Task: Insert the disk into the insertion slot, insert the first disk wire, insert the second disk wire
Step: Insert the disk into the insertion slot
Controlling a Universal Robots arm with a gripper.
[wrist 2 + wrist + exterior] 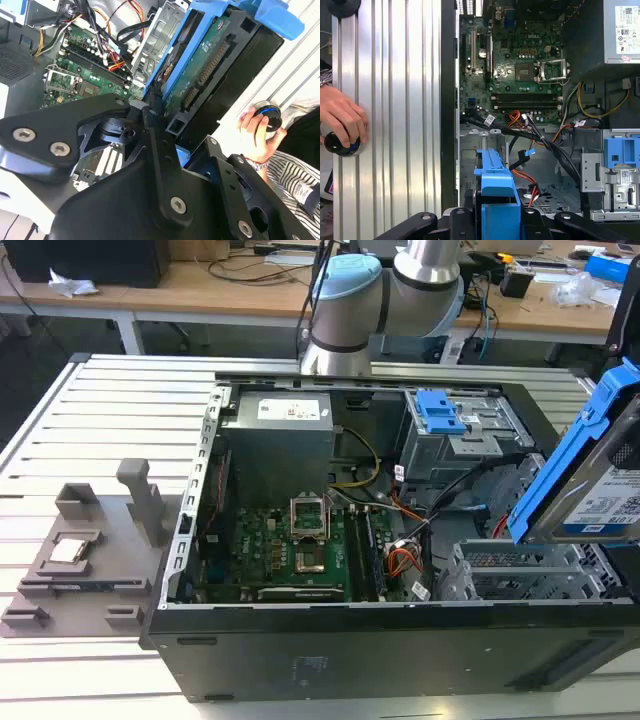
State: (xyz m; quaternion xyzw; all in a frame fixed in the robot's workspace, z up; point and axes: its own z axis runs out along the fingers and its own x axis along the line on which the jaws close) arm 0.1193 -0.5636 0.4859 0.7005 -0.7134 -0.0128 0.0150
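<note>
The disk (600, 495), grey with a white label in a bright blue caddy, hangs steeply tilted at the exterior view's right, over the open computer case. My gripper (152, 107) is shut on it; its black fingers (462, 220) clamp the blue caddy (495, 187). The disk's green circuit board (202, 65) faces the second wrist view. Just below the disk sits the insertion slot (510, 570), a light grey perforated cage in the case's near corner. Loose black wires (532, 150) with a blue plug, and orange ones (400, 560), lie beside the cage.
A grey metal box with a blue latch (440, 415) stands behind the cage. The motherboard (300, 540) and power supply (285, 425) take up the rest of the case. A grey fixture (80, 550) lies on the ribbed table. A person's hand (342, 120) rests on a black knob.
</note>
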